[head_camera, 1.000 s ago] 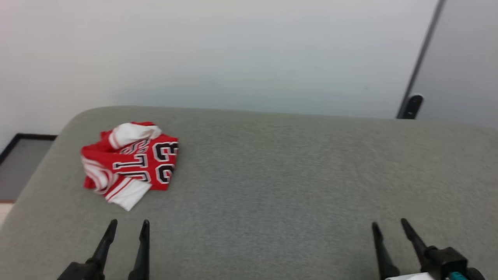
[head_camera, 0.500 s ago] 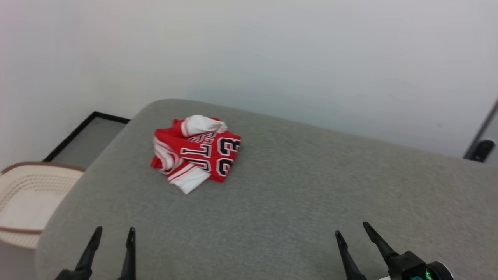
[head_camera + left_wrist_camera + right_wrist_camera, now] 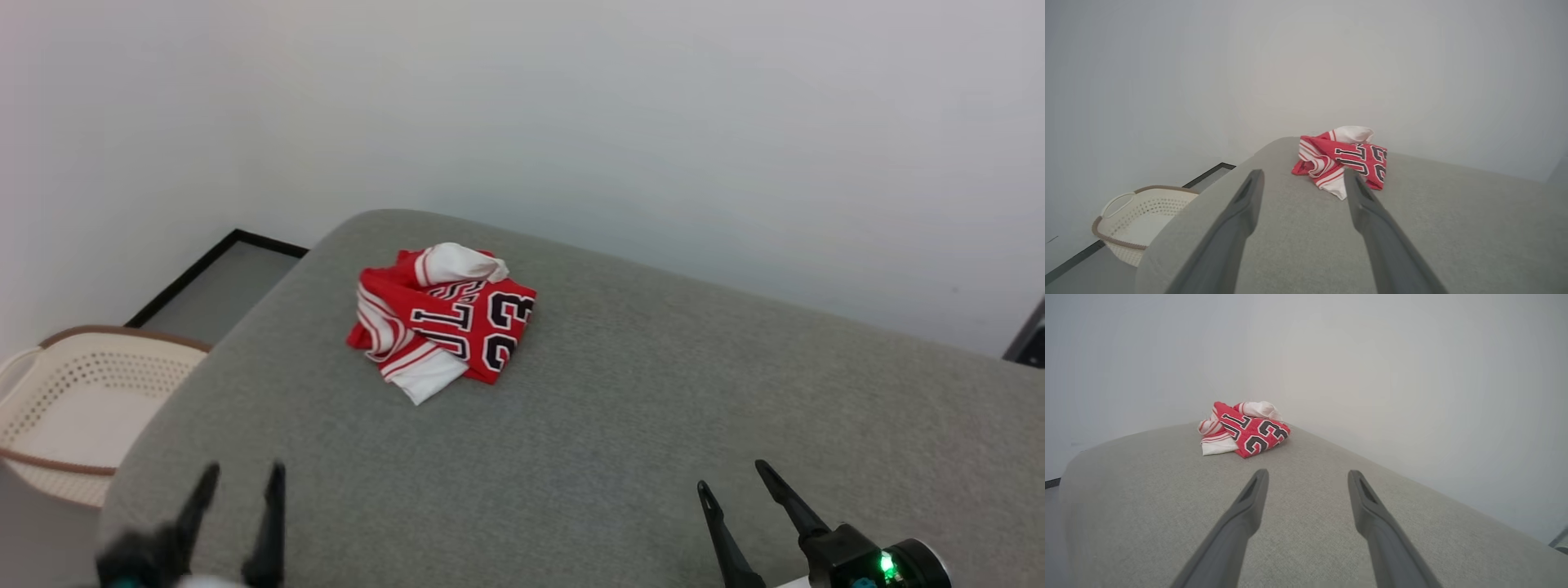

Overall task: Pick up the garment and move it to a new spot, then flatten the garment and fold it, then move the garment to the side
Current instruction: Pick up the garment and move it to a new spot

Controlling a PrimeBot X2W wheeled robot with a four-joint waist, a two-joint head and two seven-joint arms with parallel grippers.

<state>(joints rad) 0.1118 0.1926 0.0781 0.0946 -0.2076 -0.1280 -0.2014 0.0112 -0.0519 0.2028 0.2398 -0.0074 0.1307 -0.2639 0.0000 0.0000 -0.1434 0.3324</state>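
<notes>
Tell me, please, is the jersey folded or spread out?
Neither: the jersey lies crumpled in a heap, a white sleeve bunched on top.

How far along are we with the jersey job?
Done: nothing yet; the garment lies crumpled near the far left corner of the grey cushion. In hand: nothing; the left gripper and right gripper sit clear of it, jaws open. Left: pick up, move, flatten, fold, set aside.
</notes>
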